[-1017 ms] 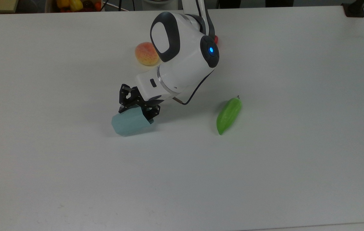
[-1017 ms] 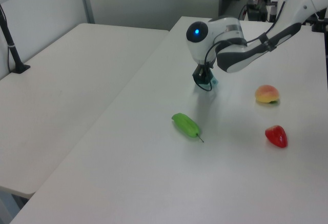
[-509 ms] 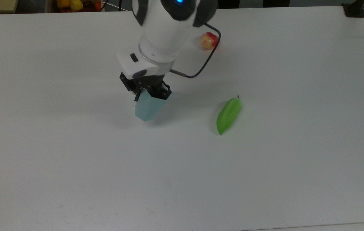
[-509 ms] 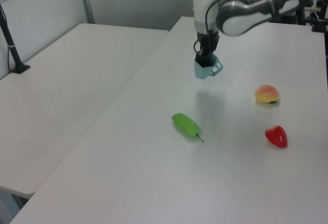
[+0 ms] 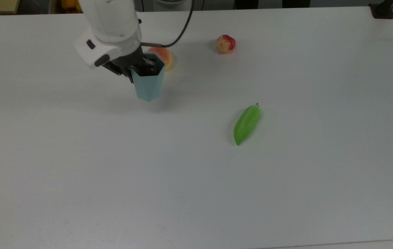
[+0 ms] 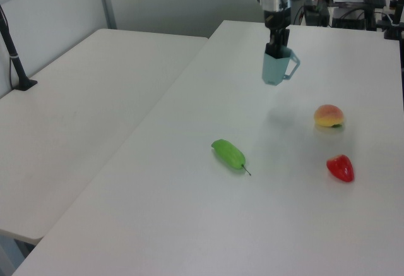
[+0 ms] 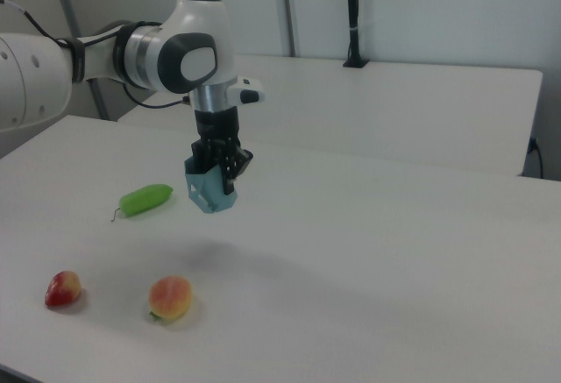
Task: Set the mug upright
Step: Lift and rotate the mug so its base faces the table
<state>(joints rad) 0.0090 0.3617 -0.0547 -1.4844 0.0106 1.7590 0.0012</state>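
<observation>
my black two-finger gripper point(image 5: 143, 68) points straight down and is clamped on the rim of the pale teal-blue faceted mug point(image 5: 147, 84), one finger reaching inside the hexagonal opening. the mug hangs upright, mouth up, clear of the white table point(image 5: 286, 173), its shadow lying apart below it in the right view. its small angular handle point(image 6: 293, 67) juts toward the left view's right. just behind the mug in the top view sits an orange-pink peach point(image 5: 163, 56); a red strawberry-like fruit point(image 5: 226, 43) lies farther to the top view's right. a green elongated pepper point(image 5: 247, 124) rests well apart.
</observation>
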